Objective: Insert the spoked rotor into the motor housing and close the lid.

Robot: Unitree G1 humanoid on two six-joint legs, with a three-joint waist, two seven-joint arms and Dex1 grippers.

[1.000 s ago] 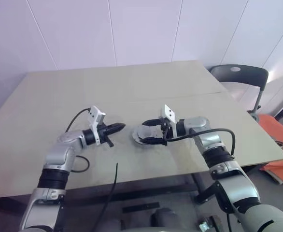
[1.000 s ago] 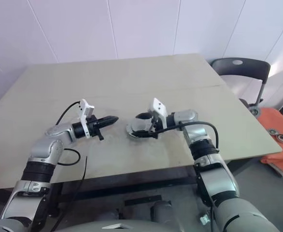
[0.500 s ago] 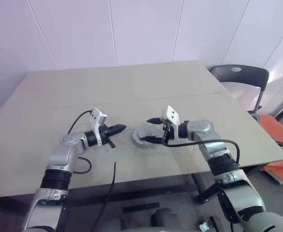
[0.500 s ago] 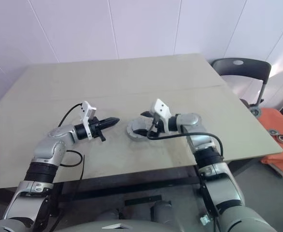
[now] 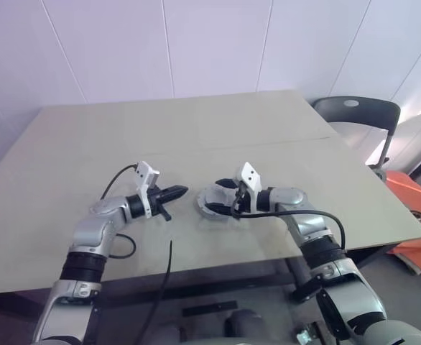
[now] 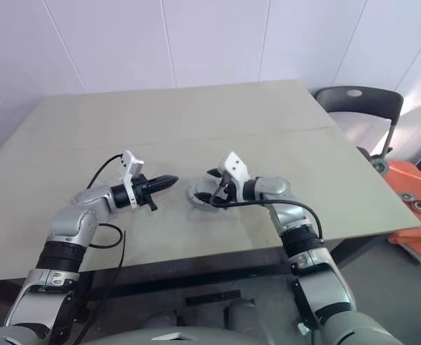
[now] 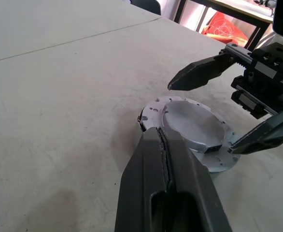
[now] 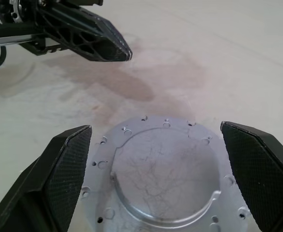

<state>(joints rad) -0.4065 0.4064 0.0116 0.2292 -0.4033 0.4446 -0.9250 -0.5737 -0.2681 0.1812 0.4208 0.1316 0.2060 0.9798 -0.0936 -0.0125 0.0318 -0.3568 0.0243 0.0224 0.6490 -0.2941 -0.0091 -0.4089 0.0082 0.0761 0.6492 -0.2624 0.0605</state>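
Lying flat on the desk (image 5: 282, 144), near its front edge, your lid (image 8: 163, 179) shows a silvery flange with small holes around a raised grey centre. Your right end effector (image 8: 163, 159) straddles it with fingers spread wide, not gripping. Your left end effector (image 5: 179, 191) hovers just beside it, fingers pressed together, holding nothing.

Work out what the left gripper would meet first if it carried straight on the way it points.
Probably the round silvery assembly just ahead of the shut left gripper, which the open right gripper straddles; depth is uncertain.
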